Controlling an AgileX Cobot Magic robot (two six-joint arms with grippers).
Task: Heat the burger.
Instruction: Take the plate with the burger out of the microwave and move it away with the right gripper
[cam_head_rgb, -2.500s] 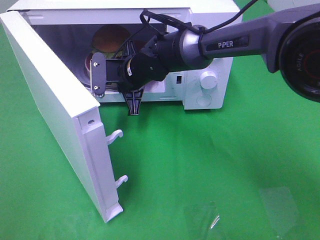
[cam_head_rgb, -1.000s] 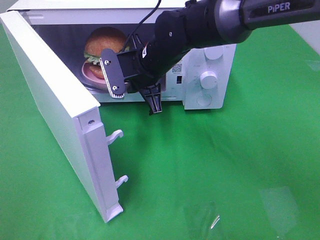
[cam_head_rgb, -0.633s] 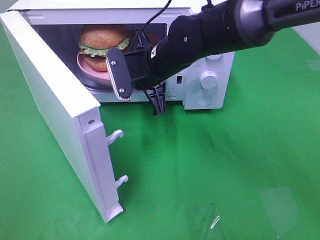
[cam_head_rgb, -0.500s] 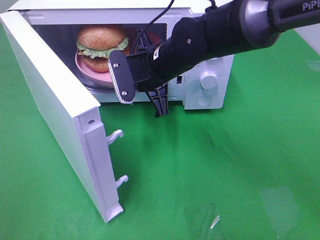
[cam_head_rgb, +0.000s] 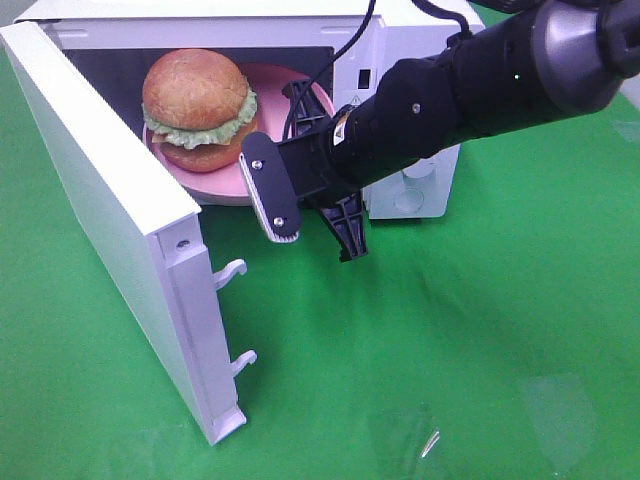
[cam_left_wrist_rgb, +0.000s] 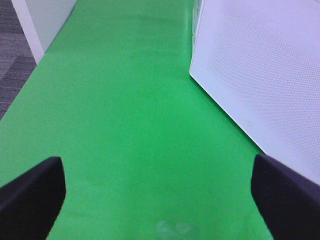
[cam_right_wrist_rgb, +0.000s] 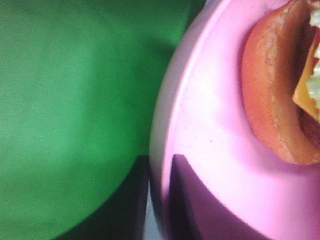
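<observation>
Swinging wide, the microwave door stands nearest. Beyond it, the right gripper pinches the pink plate rim, jaws narrow. The burger sits on that plate at the microwave mouth. The left gripper gapes empty.

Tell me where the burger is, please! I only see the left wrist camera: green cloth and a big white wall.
Observer: That white wall is the microwave's open door. The burger sits on a pink plate at the front of the microwave opening.
Operator: Is anybody holding it?
Observer: The right pincer is shut on the plate's rim. It isn't touching the burger.
Operator: Does it have salad?
Observer: Yes, frilly green lettuce pokes out under the top bun.
</observation>
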